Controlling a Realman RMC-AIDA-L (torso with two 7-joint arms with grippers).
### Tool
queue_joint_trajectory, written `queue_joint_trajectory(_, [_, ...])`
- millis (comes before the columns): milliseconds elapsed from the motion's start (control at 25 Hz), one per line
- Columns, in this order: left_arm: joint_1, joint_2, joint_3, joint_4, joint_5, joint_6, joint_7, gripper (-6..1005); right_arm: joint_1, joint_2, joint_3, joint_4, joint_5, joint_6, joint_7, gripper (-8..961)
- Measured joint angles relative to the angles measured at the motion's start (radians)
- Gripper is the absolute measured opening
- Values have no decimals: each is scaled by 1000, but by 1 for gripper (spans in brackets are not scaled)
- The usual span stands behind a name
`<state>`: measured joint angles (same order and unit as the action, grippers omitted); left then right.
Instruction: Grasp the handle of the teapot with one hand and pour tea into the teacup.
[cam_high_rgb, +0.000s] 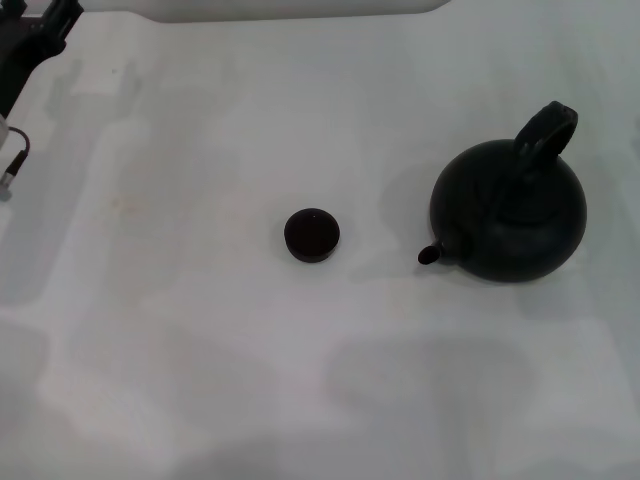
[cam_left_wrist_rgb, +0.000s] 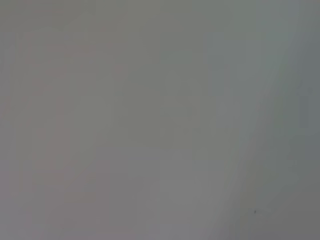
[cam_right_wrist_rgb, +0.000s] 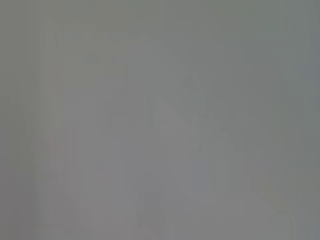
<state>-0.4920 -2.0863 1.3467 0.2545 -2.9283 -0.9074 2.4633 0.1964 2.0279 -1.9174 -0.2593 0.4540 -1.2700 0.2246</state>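
Observation:
In the head view the black round teapot (cam_high_rgb: 510, 215) stands on the white table at the right. Its short spout (cam_high_rgb: 430, 256) points left toward the teacup. The thick arched handle (cam_high_rgb: 546, 130) rises over the teapot's top, and nothing holds it. The small dark teacup (cam_high_rgb: 312, 235) sits near the table's middle, a spout's length or more left of the spout tip. Its inside looks dark, and I cannot make out any tea. A black part of my left arm (cam_high_rgb: 35, 40) shows at the far left corner, well away from both. My right gripper is out of view. Both wrist views show only blank grey.
The white table (cam_high_rgb: 200, 350) spreads around the teapot and teacup. A cable end (cam_high_rgb: 12, 165) hangs at the left edge. A pale raised edge (cam_high_rgb: 300, 8) runs along the far side.

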Motion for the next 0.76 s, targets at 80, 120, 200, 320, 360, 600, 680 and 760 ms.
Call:
queue_joint_trajectory(80, [-2,0,0,0,0,0,2,775,0,0,1,0,0,0,3,872])
queue_joint_trajectory(120, [-4,0,0,0,0,0,6,775,0,0,1,0,0,0,3,872])
queue_joint_trajectory(200, [-6,0,0,0,0,-1,11,775,0,0,2,0,0,-2,3,872])
queue_joint_trajectory(320, [-7,0,0,0,0,-1,12,775,-1,0,3,0,0,-4,4,873])
queue_joint_trajectory(360, [-7,0,0,0,0,-1,10,775,-1,0,4,0,0,-3,4,873])
queue_joint_trajectory(600, [-8,0,0,0,0,-1,7,775,0,0,5,0,0,-1,4,874])
queue_joint_trajectory(680, [-8,0,0,0,0,-1,7,775,0,0,6,0,0,0,4,874])
queue_joint_trajectory(760, [-8,0,0,0,0,-1,7,775,0,0,7,1,0,4,4,874])
